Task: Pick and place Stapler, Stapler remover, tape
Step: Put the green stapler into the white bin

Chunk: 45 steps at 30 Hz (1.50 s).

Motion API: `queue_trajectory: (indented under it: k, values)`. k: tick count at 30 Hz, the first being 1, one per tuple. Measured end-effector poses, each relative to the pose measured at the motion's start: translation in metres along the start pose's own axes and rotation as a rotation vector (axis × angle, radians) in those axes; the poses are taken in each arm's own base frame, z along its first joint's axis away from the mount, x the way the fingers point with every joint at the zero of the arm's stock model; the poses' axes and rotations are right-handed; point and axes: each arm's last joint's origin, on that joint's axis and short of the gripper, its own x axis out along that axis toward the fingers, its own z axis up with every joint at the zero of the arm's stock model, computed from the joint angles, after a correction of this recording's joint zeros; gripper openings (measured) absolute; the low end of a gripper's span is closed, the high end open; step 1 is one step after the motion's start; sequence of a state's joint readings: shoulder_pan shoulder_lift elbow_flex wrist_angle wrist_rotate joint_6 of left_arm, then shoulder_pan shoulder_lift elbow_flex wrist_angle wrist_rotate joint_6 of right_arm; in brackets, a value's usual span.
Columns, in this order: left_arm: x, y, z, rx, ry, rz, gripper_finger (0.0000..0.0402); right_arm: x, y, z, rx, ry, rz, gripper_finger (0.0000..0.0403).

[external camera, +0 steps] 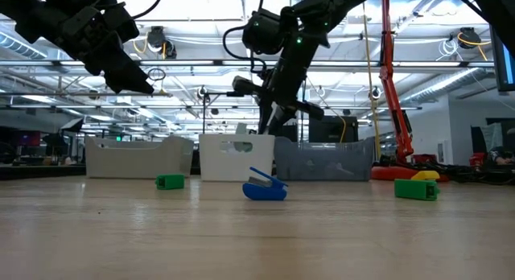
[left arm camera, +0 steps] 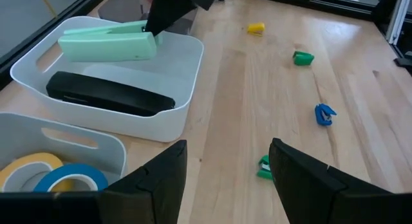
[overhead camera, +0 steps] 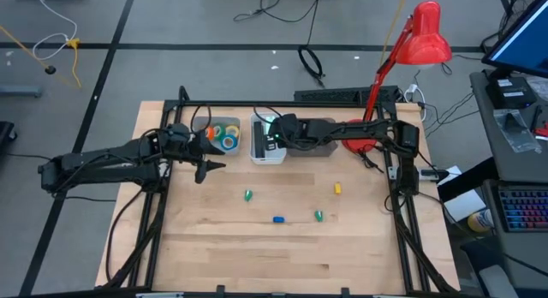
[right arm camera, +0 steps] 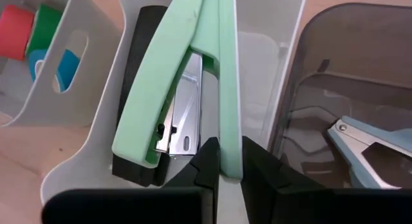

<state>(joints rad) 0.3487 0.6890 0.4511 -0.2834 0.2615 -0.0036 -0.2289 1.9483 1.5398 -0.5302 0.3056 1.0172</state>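
My right gripper clamps a mint-green plastic stapler, seemingly hinged open, over the white bin; my left gripper gapes empty.

Three bins along the table's far edge: tape rolls in left bin; two staplers in middle bin; remover in right bin. Four small removers scattered mid-table.

No text, label, brand, number or sign can be read on anything.
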Motion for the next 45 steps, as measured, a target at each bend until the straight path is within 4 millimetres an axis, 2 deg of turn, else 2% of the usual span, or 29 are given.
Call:
queue_trajectory:
  k: [17,45]
  values:
    - [-0.0001,0.0,0.0005,0.004,-0.004,0.001,0.0218,0.0001,-0.0003,-0.0018,-0.011,0.047,0.015,0.0029]
    - [-0.0001,0.0,0.0006,0.008,-0.005,0.001,0.0218,0.0038,-0.0071,0.0062,0.025,0.132,0.045,0.0029]
